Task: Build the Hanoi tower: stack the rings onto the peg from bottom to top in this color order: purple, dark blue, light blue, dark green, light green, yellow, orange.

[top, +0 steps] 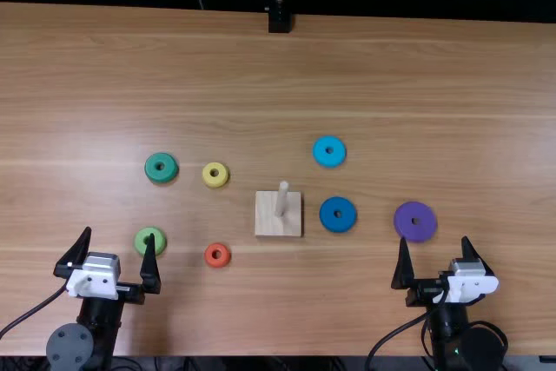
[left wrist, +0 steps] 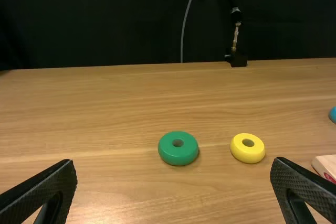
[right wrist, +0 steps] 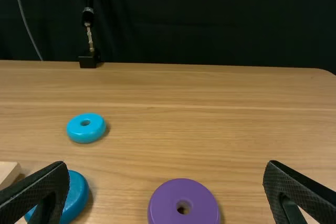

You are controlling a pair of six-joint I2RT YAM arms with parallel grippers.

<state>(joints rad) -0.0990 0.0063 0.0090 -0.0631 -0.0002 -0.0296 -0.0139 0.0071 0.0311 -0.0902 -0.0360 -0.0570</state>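
Currently, all seven rings lie flat on the bench [top: 278, 84], apart from the wooden peg [top: 282, 200], which stands upright on its square base [top: 268, 218]. Left of it are the dark green ring [top: 151, 171], yellow ring [top: 208, 178], light green ring [top: 141, 243] and orange ring [top: 209, 258]; right of it, the light blue ring [top: 320, 154], dark blue ring [top: 327, 219] and purple ring [top: 403, 221]. The left gripper [top: 120, 234] has its jaws wide apart, one partly covering the light green ring. The right gripper [top: 434, 240] also has its jaws spread, near the purple ring.

Soft shadows mark the brightly lit table [top: 434, 76].
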